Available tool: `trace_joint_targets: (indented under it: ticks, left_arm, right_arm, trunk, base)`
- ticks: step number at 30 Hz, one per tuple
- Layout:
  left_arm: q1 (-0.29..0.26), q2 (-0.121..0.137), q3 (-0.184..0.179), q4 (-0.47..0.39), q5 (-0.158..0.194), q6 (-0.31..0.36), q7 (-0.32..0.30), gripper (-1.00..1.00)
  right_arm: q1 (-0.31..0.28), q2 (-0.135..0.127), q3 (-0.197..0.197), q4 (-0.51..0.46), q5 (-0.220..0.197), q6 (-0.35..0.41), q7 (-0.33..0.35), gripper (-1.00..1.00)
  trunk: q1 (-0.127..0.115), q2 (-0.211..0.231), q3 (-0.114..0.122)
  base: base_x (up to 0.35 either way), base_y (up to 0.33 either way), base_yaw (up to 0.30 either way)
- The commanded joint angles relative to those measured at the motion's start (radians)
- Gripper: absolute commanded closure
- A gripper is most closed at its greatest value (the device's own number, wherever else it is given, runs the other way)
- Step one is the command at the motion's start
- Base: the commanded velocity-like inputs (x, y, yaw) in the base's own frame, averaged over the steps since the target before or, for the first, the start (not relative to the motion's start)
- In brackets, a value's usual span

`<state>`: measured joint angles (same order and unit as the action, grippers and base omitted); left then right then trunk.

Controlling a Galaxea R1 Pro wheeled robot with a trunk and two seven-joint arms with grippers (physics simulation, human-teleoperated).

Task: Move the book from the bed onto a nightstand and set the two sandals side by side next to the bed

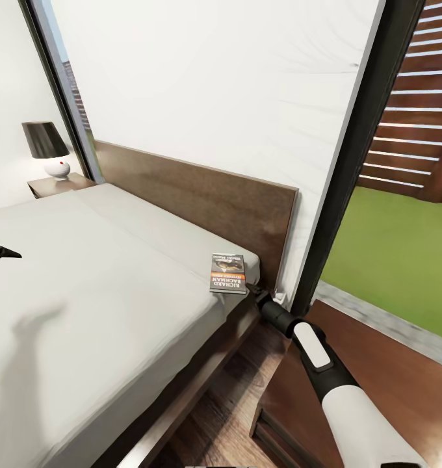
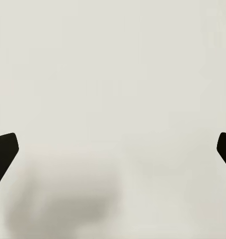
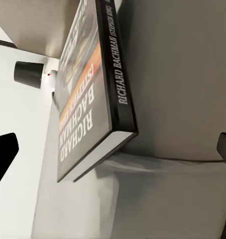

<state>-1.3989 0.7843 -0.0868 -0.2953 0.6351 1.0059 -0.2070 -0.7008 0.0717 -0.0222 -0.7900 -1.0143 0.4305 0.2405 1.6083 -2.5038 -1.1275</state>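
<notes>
Right tool [image 1: 255, 291] sits just beside the near corner of the book [image 1: 228, 273], its black fingers spread wide in the right wrist view with the book's corner [image 3: 100, 99] between them, not gripped. That book lies flat on the pale mattress of the bed [image 1: 97, 292], close to its edge and near the dark headboard [image 1: 208, 201]. Left tool [image 1: 1, 254] hovers over the mattress, its fingers [image 2: 4, 152] held wide apart around nothing. At the bed's far side a nightstand [image 1: 55, 185] carries a lamp [image 1: 49, 149] with a black shade.
</notes>
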Motion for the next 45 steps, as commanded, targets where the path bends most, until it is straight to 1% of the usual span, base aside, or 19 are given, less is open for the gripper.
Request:
trace_joint_targets:
  ticks: [1, 7, 16, 28, 45]
  left_arm:
    - [-0.001, 0.001, -0.008, 0.000, -0.004, 0.000, -0.009, -1.00]
    - [-0.001, 0.001, -0.008, -0.001, -0.003, -0.003, -0.009, -1.00]
    - [-0.001, 0.000, -0.008, -0.001, -0.003, -0.005, -0.009, -1.00]
    - [-0.001, 0.001, -0.008, 0.000, -0.004, -0.007, -0.009, -1.00]
    - [-0.001, 0.001, -0.008, 0.000, -0.006, -0.007, -0.009, -1.00]
  right_arm:
    - [-0.001, 0.001, -0.002, 0.000, -0.006, 0.006, 0.000, -1.00]
    - [-0.001, 0.003, -0.002, 0.004, -0.007, 0.004, 0.000, -1.00]
    - [-0.008, 0.003, -0.003, 0.037, -0.014, 0.002, 0.001, -1.00]
    - [-0.034, 0.007, -0.005, 0.079, -0.015, 0.001, 0.002, -1.00]
    - [-0.044, 0.008, -0.005, 0.089, -0.015, 0.000, 0.002, -1.00]
  trunk:
    - [0.000, 0.000, -0.001]
    - [0.000, 0.000, -0.001]
    - [0.000, 0.000, -0.001]
    - [0.000, 0.000, -0.001]
    - [0.000, 0.000, -0.001]
  base:
    - [0.000, 0.000, 0.000]
    - [0.000, 0.000, 0.000]
    - [0.000, 0.000, 0.000]
    - [0.000, 0.000, 0.000]
    - [0.000, 0.000, 0.000]
